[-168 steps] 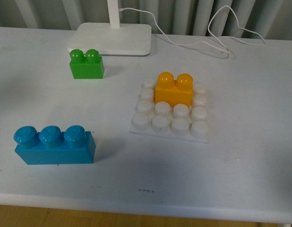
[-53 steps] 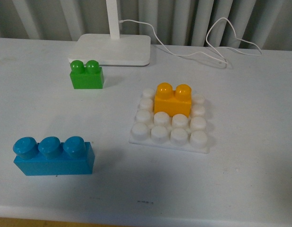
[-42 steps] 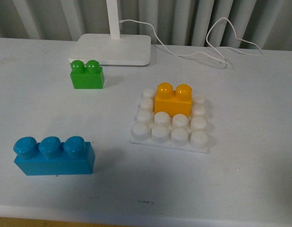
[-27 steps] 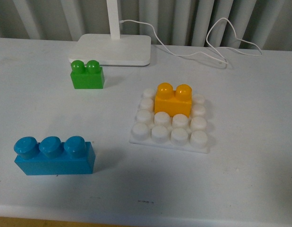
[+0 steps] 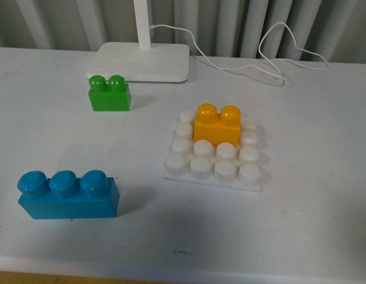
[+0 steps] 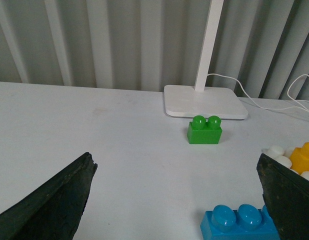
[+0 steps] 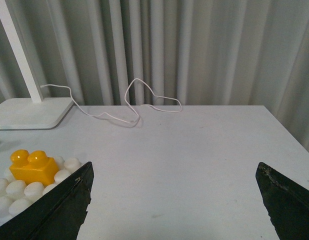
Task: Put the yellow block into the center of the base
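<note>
Yellow block [image 5: 217,125] sits on the base [image 5: 214,155], over the two middle columns of studs in the far half of the grid, with one stud visible on each side of it and two full rows bare on the near side. I judge it seated but possibly set far of true centre. My left pincer [image 6: 177,200] and right pincer [image 7: 174,200] each show two dark fingers spread wide apart with nothing between them, well clear of the block. To finish the step well, I judge I should check that the block lies flat and flush on the studs; if not, I press straight down on its two studs, steadying the base so it does not slide on the desk [image 5: 301,207].
</note>
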Controlling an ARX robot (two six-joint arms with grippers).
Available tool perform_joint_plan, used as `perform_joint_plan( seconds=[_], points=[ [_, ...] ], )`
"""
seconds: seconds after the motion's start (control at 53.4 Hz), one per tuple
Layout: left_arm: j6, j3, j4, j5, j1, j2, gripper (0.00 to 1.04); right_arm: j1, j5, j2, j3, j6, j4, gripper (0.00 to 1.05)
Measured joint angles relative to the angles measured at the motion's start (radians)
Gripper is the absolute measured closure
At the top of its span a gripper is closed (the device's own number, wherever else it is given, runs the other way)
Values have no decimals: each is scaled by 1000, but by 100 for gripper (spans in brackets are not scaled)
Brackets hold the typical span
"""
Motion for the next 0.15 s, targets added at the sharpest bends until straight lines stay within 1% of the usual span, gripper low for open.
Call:
perform_joint_plan(
  seconds=[0.15],
  points=[
    [0, 0, 0, 0, 0, 0, 6, 0, 0, 0, 0, 0, 0, 9]
  ],
)
